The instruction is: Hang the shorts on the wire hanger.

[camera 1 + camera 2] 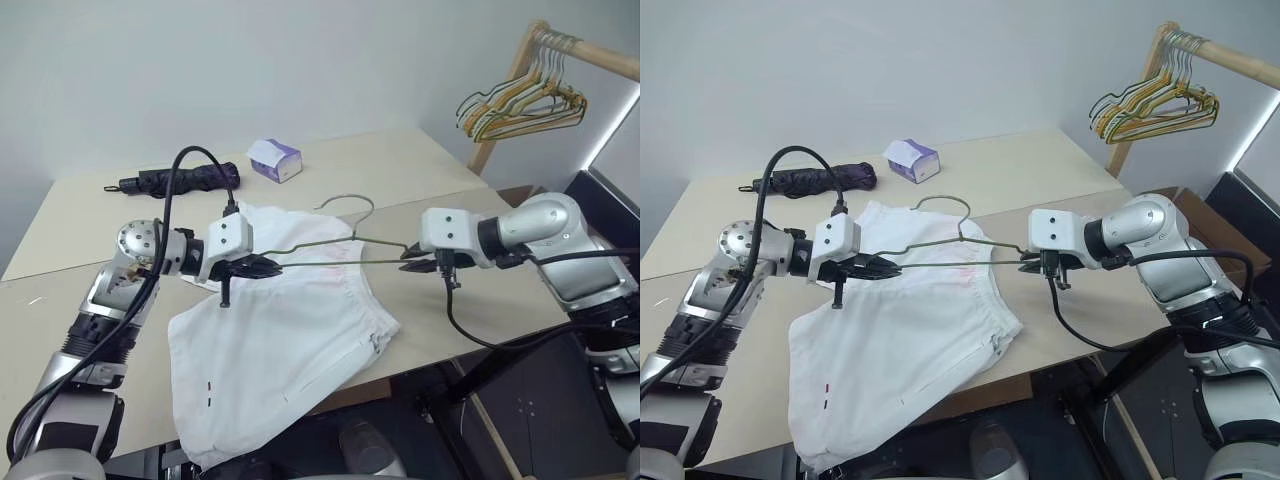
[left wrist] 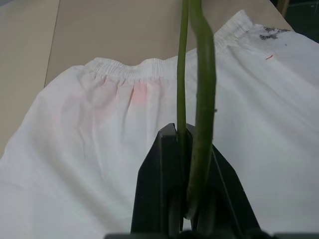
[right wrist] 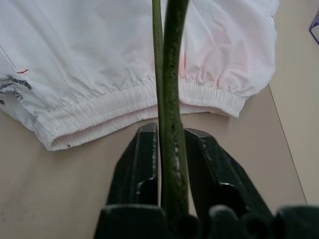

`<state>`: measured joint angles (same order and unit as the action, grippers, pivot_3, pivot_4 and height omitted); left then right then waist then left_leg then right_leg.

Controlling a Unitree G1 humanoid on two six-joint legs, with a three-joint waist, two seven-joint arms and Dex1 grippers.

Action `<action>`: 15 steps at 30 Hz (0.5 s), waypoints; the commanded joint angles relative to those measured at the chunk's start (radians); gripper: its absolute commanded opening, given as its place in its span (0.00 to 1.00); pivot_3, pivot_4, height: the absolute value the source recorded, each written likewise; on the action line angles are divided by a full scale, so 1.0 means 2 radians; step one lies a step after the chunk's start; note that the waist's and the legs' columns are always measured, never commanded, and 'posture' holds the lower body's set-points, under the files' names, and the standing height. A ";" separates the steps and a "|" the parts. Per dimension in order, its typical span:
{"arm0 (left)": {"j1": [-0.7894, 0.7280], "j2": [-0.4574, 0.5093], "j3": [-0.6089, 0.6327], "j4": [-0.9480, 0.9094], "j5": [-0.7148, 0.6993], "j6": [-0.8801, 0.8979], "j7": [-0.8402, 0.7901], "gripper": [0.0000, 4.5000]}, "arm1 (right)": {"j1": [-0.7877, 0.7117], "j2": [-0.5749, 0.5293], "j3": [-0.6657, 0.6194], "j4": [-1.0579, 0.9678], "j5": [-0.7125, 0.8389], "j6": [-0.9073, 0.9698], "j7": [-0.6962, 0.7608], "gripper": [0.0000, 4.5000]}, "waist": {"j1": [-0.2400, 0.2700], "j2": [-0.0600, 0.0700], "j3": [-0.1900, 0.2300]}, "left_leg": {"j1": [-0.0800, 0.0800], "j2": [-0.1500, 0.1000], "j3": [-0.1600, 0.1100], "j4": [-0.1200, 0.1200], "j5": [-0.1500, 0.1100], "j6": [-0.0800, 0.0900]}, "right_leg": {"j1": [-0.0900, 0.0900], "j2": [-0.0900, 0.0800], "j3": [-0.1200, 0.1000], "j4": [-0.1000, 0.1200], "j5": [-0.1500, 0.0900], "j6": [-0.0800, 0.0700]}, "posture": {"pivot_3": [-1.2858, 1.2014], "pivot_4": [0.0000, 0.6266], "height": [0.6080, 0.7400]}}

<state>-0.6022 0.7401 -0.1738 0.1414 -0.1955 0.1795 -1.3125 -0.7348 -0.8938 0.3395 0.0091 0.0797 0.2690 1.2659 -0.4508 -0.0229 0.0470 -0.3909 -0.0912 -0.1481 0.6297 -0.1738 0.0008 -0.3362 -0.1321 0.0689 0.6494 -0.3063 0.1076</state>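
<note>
Shorts (image 1: 290, 330): flat on the tabletop (image 1: 400, 180), hem over its near edge, not threaded.
Left claw (image 1: 268, 266): clamped on the wire hanger (image 1: 335, 248) at its left corner.
Right claw (image 1: 412, 262): open around the right corner; hanger hangs above the waistband.
Risk: thin wire could twist or slip in the left grip; with both claws occupied, nothing lifts the cloth.

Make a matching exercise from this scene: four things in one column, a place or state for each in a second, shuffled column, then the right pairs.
Things:
1. wire hanger
2. shorts
3. folded umbrella
4. tissue box

Places or states:
A. lying spread on the table's near edge
B. held up at one end by the left pincer, with the right pincer open around the other
C. small, white and purple, far on the table
D. dark, lying at the table's far left

Pairs: 1-B, 2-A, 3-D, 4-C
</note>
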 commanded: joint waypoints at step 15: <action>-0.030 -0.011 0.036 0.069 -0.013 -0.010 0.008 0.43 | 0.121 -0.042 -0.100 -0.126 0.076 0.098 0.006 0.00 | 0.001 0.000 0.000 | 0.000 0.000 0.000 0.000 0.000 0.000 | 0.000 0.000 0.000 0.000 0.000 0.000 | 0.36 0.00 1.00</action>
<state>-0.6310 0.7108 -0.1559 0.2541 -0.2053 0.1710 -1.3294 -0.5145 -0.9569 0.2034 -0.1811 0.1820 0.4030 1.2816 -0.4497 -0.0229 0.0469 -0.3915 -0.0914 -0.1492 0.6303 -0.1739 0.0008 -0.3357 -0.1321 0.0681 0.6493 -0.3064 0.1077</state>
